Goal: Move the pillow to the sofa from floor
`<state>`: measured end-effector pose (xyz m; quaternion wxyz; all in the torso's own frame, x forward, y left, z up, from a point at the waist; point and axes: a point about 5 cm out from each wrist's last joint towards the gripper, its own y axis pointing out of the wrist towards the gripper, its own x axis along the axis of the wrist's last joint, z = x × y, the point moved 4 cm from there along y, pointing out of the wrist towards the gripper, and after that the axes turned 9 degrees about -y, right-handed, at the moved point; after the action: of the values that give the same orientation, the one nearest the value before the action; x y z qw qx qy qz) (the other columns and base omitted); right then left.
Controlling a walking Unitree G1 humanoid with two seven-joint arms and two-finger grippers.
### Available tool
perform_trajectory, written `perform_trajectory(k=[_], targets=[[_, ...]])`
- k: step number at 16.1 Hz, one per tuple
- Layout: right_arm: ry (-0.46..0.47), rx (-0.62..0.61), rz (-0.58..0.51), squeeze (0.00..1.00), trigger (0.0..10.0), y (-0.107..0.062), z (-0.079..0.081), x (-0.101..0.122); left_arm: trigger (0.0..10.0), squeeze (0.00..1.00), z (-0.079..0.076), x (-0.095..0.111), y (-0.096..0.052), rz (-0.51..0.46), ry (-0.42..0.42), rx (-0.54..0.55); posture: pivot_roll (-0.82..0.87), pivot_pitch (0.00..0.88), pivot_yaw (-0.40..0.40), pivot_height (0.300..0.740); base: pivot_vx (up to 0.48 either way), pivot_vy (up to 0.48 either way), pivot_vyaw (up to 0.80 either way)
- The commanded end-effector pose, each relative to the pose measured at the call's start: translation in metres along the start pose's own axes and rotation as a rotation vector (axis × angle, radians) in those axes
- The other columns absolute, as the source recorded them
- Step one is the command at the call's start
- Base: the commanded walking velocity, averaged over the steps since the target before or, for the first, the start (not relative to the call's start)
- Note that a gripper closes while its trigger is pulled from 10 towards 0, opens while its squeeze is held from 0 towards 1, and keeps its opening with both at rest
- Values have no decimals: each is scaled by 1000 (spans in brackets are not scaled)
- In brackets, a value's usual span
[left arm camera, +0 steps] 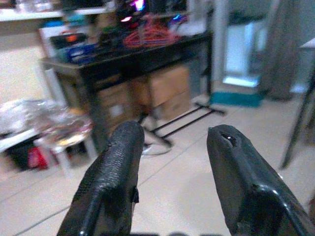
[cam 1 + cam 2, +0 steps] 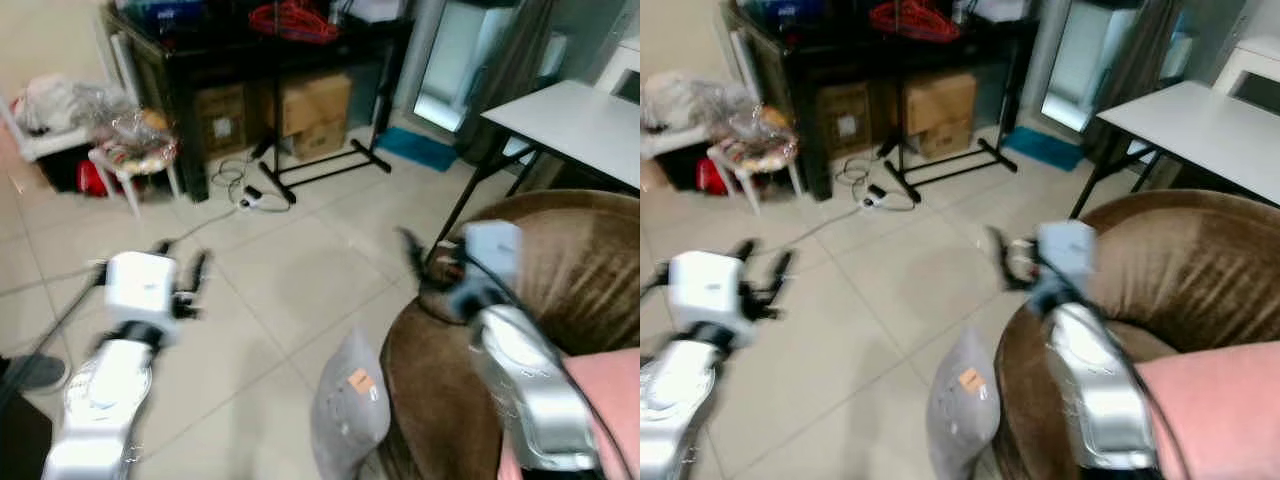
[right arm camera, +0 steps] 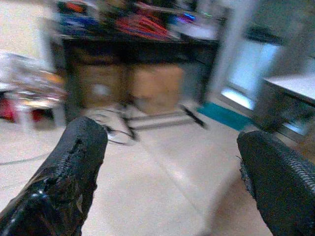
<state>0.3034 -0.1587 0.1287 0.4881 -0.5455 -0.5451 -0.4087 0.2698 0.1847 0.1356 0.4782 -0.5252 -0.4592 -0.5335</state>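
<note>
— Fingers first: how do they stand?

— Both pairs spread wide, nothing between them. Left gripper [image 1: 172, 162] raised over bare floor tiles, fingers [image 1: 110, 182] apart, pointing toward the black table [image 2: 180, 60]. Right gripper [image 3: 177, 182] raised at the sofa's front edge, fingers [image 3: 64, 182] also parted, holding nothing.

— Pillow?

— Grey pillow [image 2: 348, 405] stands on the floor [image 2: 270, 280], leaning against the sofa's [image 2: 560, 260] front side. Orange tag on its face. Neither gripper touches it; it sits low between my two arms, nearer the right one.

— Sofa itself?

— Brown, rounded arm. Something pink [image 2: 610, 400] lies on its near corner, by my right arm; blurred, cannot tell what it is.

— Surroundings?

— White table [image 2: 580, 120] beyond the sofa's far side. Boxes [image 2: 315, 110] under the black table, red hangers [image 2: 293, 20] on top. Black stand [image 2: 320, 165] on the floor before the boxes, cables [image 2: 240, 185] beside its foot. White stool [image 2: 135, 160] heaped with clutter toward the left wall. Teal mat [image 2: 418, 148] at the door. Frames blurred throughout.
</note>
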Motion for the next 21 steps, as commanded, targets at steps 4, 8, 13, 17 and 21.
perform_trajectory(k=[4,8,13,17,21], targets=[[-30,-13,-85,1000,10000,-1,-2,12,10000,0,9,-1,-3,14,31,25,17,0,-50,740,175,0,0],[-30,6,-4,1000,10000,-1,1,-6,10000,0,9,-7,-4,32,62,28,17,0,-49,725,0,0,0],[-35,17,11,1000,10000,-4,-1,-13,10000,0,12,-14,-8,50,81,40,14,0,-48,680,0,0,0],[-45,33,-4,1000,10000,-3,1,-12,10000,0,9,-18,-9,55,83,43,15,0,-58,642,0,0,0],[-47,41,10,1000,10000,-3,1,-14,10000,0,10,-19,-10,52,86,54,13,0,-62,605,0,0,0]])
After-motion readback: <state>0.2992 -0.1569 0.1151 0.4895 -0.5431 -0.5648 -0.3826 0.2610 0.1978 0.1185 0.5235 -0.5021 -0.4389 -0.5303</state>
